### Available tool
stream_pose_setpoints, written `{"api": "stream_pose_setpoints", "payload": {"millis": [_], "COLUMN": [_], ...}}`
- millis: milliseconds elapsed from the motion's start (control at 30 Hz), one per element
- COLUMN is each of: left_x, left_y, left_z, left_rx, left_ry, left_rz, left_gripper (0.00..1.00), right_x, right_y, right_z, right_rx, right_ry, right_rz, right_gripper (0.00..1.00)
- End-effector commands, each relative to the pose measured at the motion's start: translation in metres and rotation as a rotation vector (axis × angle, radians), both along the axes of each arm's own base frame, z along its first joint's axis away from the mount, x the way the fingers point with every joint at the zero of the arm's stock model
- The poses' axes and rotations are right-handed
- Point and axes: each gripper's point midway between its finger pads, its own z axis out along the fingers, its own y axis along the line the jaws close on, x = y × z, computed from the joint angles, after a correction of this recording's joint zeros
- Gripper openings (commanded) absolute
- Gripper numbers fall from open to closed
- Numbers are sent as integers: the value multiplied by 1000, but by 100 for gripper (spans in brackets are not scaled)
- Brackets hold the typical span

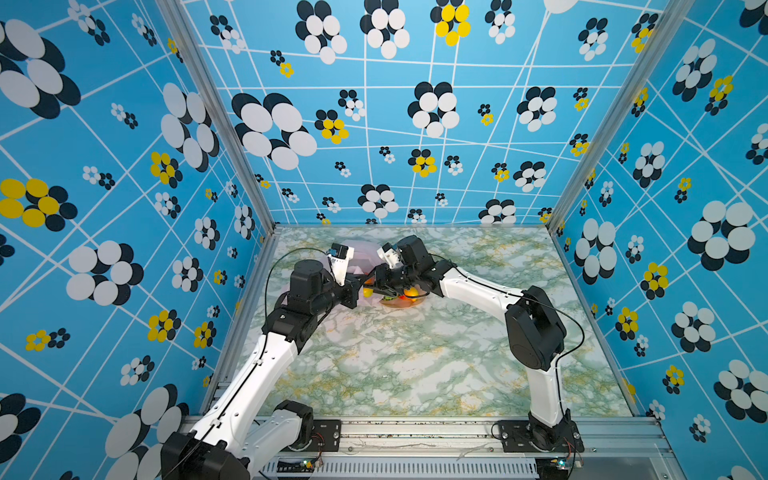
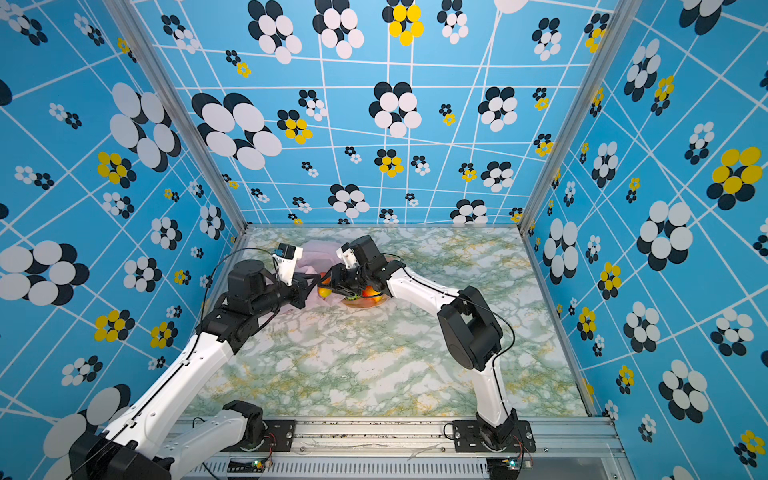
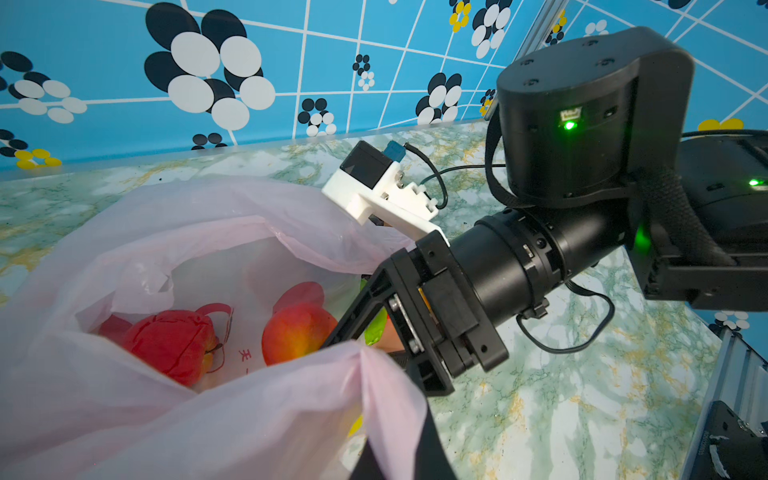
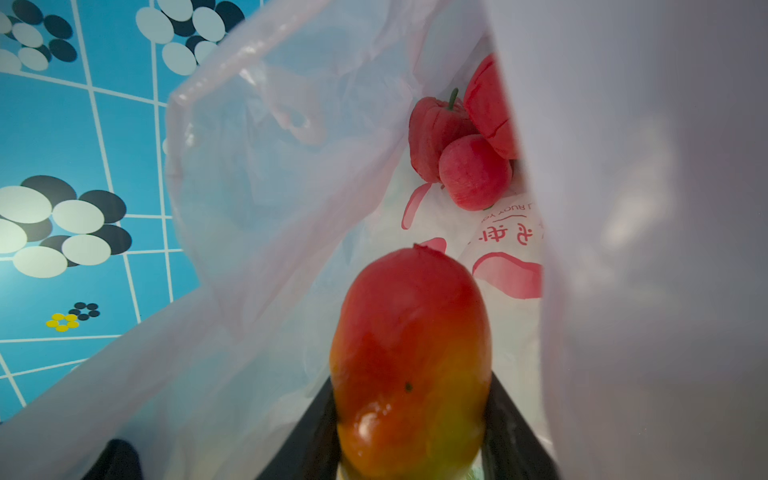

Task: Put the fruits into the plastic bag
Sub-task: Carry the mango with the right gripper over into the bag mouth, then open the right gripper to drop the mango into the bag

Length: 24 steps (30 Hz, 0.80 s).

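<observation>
Top views, bag: in both top views you see the plastic bag far back on the counter, between the wrists, with a fruit bowl just beside it.
Left wrist, left jaws: closed, pinching the bag's rim.
Left wrist, fruit: red fruits inside; mango at the mouth.
Right wrist, right jaws: gripping the mango across its width.
Right wrist, mango axis: lengthwise away from the wrist, red tip pointing into the bag.
</observation>
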Motion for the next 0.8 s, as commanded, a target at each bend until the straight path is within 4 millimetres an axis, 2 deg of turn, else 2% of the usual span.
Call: {"api": "stream_pose_setpoints", "payload": {"millis": [0,267,333,767], "left_x": [-5,-6,-5,-5], "left_y": [-1,-1,-1,-1], "left_z": [2,4,3,3], "left_rx": [9,9,8,11], "left_ry": [-16,-21,-18,-18], "left_rz": [-11,-13,-15,-12], "left_gripper": [0,0,0,0], "right_x": [-6,-8,-6,-1], "right_y": [10,28,33,61], "right_z": [-5,-2,-16,-21], "right_rx": [-28,-28,-40,-7], "right_ry": [4,-1,16,37], "right_rz": [40,71,74,97], "right_gripper": [36,39,40,43]}}
